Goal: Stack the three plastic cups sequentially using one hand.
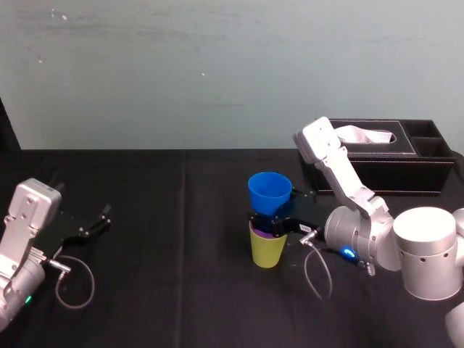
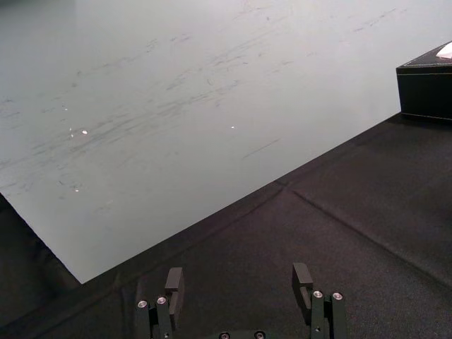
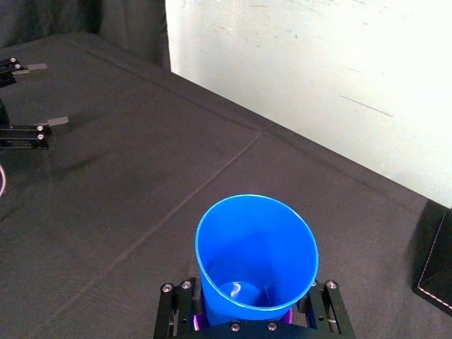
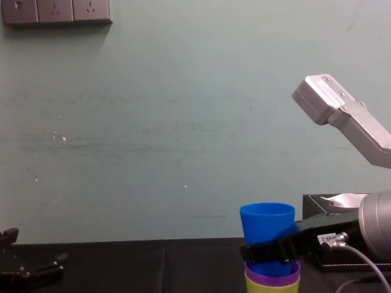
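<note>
A blue cup (image 1: 270, 192) sits in the mouth of a purple cup (image 4: 272, 271), and the purple cup is nested in a lime-green cup (image 1: 267, 250) standing on the black table mid-right. My right gripper (image 1: 274, 223) comes in from the right and is shut on the blue cup's lower part, one finger on each side. In the right wrist view the blue cup (image 3: 256, 247) opens upward between the fingers (image 3: 176, 300), with a purple sliver below it. Most of the blue cup (image 4: 267, 229) still stands above the purple rim. My left gripper (image 1: 98, 221) rests open at the far left.
A black tissue box (image 1: 384, 156) stands at the back right, behind my right arm. A cable loop (image 1: 76, 283) lies on the cloth by my left arm. A pale wall (image 4: 183, 122) rises behind the table's far edge.
</note>
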Robot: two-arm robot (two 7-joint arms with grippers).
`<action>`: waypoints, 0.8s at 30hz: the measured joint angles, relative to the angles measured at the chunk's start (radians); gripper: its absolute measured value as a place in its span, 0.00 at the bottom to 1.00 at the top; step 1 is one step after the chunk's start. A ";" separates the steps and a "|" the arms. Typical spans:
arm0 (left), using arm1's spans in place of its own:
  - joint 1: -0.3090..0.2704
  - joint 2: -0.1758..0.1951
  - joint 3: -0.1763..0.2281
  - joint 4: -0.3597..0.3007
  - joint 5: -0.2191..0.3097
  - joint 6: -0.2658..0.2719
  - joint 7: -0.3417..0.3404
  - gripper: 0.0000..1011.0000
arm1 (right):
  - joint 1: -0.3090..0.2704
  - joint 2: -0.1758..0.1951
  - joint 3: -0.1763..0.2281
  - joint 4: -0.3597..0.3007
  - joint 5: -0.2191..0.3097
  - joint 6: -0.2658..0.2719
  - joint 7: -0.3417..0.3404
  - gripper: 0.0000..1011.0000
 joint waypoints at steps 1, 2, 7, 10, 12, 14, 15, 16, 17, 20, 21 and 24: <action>0.000 0.000 0.000 0.000 0.000 0.000 0.000 0.99 | 0.000 0.000 0.000 0.000 0.000 0.000 0.000 0.71; 0.000 0.000 0.000 0.000 0.000 0.000 0.000 0.99 | 0.000 0.000 0.000 0.000 0.000 0.000 0.000 0.71; 0.000 0.000 0.000 0.000 0.000 0.000 0.000 0.99 | 0.000 0.001 0.000 0.000 0.000 0.000 0.000 0.71; 0.000 0.000 0.000 0.000 0.000 0.000 0.000 0.99 | 0.000 0.001 0.000 0.000 0.000 0.000 0.000 0.71; 0.000 0.000 0.000 0.000 0.000 0.000 0.000 0.99 | 0.000 0.001 0.000 -0.001 0.001 0.000 0.000 0.71; 0.000 0.000 0.000 0.000 0.000 0.000 0.000 0.99 | 0.000 0.001 0.000 -0.001 0.001 0.000 0.000 0.71; 0.000 0.000 0.000 0.000 0.000 0.000 0.000 0.99 | 0.000 0.001 0.000 -0.001 0.001 0.001 0.000 0.71; 0.000 0.000 0.000 0.000 0.000 0.000 0.000 0.99 | 0.000 0.001 0.000 -0.001 0.001 0.001 0.000 0.71; 0.000 0.000 0.000 0.000 0.000 0.000 0.000 0.99 | 0.000 0.001 0.000 -0.001 0.001 0.001 0.000 0.73; 0.000 0.000 0.000 0.000 0.000 0.000 0.000 0.99 | 0.000 0.001 0.000 -0.001 0.001 0.001 0.000 0.80; 0.000 0.000 0.000 0.000 0.000 0.000 0.000 0.99 | 0.000 0.001 0.000 -0.001 0.001 0.001 0.000 0.80; 0.000 0.000 0.000 0.000 0.000 0.000 0.000 0.99 | 0.000 0.001 0.000 -0.001 0.001 0.001 0.000 0.89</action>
